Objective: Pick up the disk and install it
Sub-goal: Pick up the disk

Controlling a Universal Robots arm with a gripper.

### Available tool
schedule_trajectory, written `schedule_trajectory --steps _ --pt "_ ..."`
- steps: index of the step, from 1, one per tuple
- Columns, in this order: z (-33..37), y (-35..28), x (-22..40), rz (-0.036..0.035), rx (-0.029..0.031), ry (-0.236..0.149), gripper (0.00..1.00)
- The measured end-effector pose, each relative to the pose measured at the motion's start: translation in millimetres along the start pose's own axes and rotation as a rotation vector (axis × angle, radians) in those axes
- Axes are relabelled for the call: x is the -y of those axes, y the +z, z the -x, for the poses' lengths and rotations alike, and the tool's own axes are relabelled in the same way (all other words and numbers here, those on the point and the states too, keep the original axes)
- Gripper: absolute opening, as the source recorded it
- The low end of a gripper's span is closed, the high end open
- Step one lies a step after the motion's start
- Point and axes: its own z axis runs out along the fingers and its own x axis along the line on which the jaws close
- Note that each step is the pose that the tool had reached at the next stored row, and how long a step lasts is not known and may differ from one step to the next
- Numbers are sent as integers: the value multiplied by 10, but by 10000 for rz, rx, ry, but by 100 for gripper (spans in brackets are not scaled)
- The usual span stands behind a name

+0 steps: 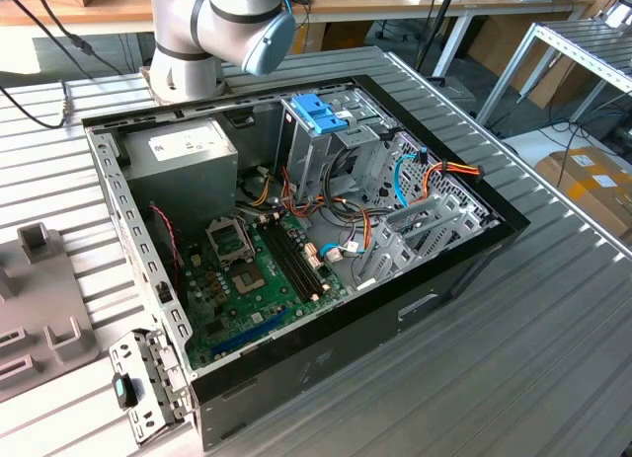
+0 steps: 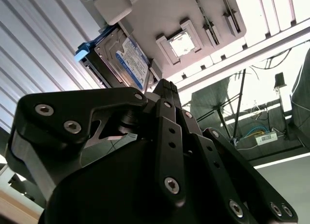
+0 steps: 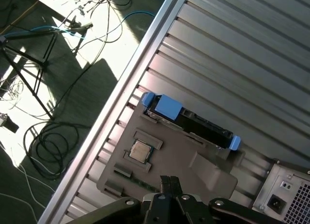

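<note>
On the grey fixture plate (image 3: 213, 173), upon the ribbed table (image 3: 242, 50): the disk (image 3: 190, 121) (image 2: 121, 57), stood on edge in a slot, blue rails at both ends, a processor chip (image 3: 140, 151) beside it. The gripper (image 3: 169, 181) (image 2: 164, 84) hung near, apart from the disk, clenched tight on nothing.

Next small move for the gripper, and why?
Likely open the gripper and bring it closer to the disk: its jaws look shut, it hangs apart from the disk, and the disk stands on edge in the grey fixture, not yet grasped.
</note>
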Motion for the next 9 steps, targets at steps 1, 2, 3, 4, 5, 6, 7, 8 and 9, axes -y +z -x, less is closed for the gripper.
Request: schedule_trajectory --steps 1,2,3,4,5,6,7,8,9 --pt "0 0 0 1 -1 -28 11" --pt "0 0 0 1 -2 -48 11" --pt "0 0 0 2 -3 -69 11" --pt "0 0 0 2 -4 -89 11" --pt "0 0 0 3 -5 -115 11" --pt "0 0 0 3 -6 -135 11" --pt "0 0 0 4 -7 -165 11" --pt "0 0 0 5 -8 -185 11" --pt "0 0 0 5 -9 -204 11"
